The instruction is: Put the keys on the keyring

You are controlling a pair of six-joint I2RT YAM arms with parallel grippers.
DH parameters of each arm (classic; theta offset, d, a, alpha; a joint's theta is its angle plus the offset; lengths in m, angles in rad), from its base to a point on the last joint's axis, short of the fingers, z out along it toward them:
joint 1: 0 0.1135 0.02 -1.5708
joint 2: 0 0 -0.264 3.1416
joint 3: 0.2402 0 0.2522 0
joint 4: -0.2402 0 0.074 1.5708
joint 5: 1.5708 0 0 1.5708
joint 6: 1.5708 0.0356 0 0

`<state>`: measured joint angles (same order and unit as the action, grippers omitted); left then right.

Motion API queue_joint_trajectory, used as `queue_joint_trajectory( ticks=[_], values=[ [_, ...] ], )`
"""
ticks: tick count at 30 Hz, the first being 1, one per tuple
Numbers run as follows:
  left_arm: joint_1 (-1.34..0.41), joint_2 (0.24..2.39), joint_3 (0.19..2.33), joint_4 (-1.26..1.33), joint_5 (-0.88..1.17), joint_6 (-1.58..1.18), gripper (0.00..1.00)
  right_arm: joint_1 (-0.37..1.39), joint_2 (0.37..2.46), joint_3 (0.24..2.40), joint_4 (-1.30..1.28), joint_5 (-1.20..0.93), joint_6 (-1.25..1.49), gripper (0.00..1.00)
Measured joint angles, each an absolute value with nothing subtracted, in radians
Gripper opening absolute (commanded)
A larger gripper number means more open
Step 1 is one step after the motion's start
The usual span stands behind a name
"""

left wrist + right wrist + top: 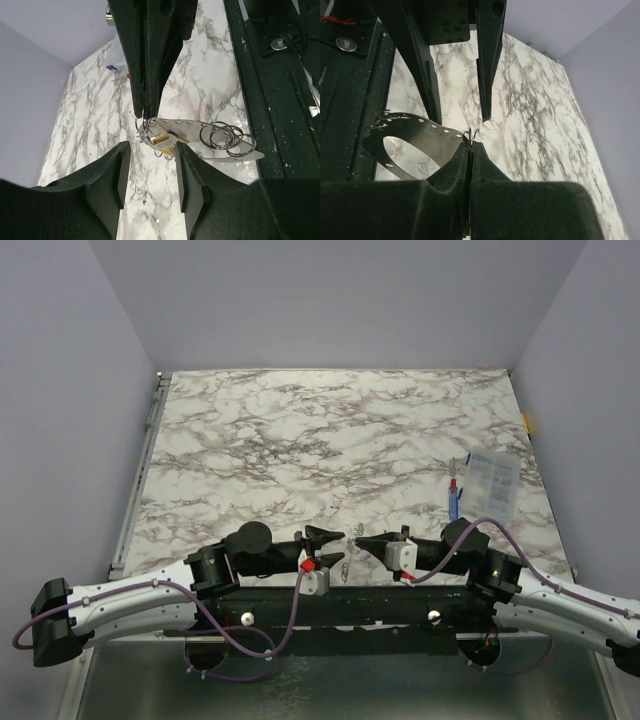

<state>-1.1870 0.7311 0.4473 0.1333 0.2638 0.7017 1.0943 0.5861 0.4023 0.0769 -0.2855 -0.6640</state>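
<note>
The keys (162, 140), one silvery and one brass-gold, hang bunched on the thin wire keyring (140, 123) well above the marble. My right gripper (470, 145) is shut on the keyring, whose wire loops (473, 133) poke out past its tips. In the left wrist view it comes down from the top (145, 114). My left gripper (150, 167) is open, its fingertips on either side of the keys, the right fingertip (186, 159) at their edge. In the top view both grippers (333, 545) (363, 543) meet tip to tip at the near table edge.
A flat perforated metal plate (186, 126) hangs with the keys with several loose silvery rings (225, 137) on it; it looks dark in the right wrist view (415, 127). A blue-and-red pen (455, 498) and a clear bag (492, 483) lie at the right. The black base rail (340, 605) runs close in front.
</note>
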Motion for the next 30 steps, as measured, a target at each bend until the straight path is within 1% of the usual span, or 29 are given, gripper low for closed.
queue_joint_trajectory(
  ticks=[9,18,30],
  values=[
    [-1.187,0.764,0.437,0.204,0.186,0.604,0.47,1.094,0.570,0.402,0.077,-0.287,-0.667,0.01],
    [-1.185,0.797,0.423,0.292,0.142,0.538,0.39,1.094,0.549,0.402,0.087,-0.300,-0.672,0.01],
    [-1.179,0.801,0.405,0.369,0.172,0.521,0.38,1.094,0.542,0.398,0.105,-0.320,-0.671,0.01]
  ],
)
